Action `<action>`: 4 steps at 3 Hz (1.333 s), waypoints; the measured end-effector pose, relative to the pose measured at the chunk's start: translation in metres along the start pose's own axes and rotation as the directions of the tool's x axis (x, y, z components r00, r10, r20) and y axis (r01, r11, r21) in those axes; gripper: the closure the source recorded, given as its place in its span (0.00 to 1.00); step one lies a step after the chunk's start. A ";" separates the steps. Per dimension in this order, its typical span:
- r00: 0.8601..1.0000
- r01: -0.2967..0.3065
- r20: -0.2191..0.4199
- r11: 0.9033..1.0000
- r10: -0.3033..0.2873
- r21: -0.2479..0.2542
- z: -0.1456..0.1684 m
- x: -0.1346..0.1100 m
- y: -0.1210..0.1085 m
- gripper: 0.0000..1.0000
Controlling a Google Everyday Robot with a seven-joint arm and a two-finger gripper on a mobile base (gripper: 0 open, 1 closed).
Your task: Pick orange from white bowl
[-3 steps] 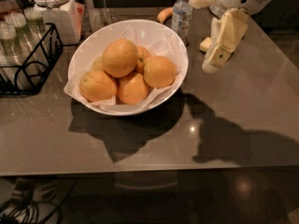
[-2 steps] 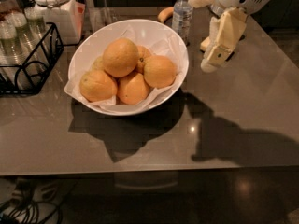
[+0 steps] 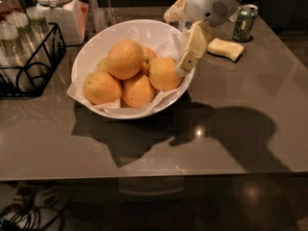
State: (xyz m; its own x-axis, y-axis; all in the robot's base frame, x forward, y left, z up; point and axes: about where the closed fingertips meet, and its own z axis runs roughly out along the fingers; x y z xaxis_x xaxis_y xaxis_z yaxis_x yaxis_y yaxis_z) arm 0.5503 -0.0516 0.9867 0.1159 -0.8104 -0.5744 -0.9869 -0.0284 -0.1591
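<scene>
So the gripper [image 3: 175,44] has swung in over the white bowl [image 3: 82,57] rim, fingers [image 3: 190,52] apart (empty so far); the orange [image 3: 125,57] sits near them, grab's next.

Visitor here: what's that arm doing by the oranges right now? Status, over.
Pincer at the white bowl, right rim, beside the pile. Orange atop the pile, not yet gripped. Smaller orange lies just left of and below the fingertips.

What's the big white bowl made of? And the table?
The bowl looks like glazed ceramic, maybe hard plastic: smooth, glossy white sides. The table looks like polished stone or laminate: grey-brown, with a bright light spot mirrored on it. The tool hangs over the bowl's right rim.
</scene>
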 end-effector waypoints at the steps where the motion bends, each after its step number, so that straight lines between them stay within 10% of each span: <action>1: 1.000 0.008 0.028 0.997 -0.006 -0.072 0.042 -0.018 -0.016 0.00; 4: 0.990 0.015 0.140 0.993 0.001 -0.120 0.078 -0.033 -0.028 0.00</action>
State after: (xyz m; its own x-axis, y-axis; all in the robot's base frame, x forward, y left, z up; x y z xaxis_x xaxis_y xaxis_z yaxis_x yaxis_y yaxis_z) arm 0.5832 0.0218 0.9472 0.1290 -0.7208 -0.6810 -0.9913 -0.1112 -0.0702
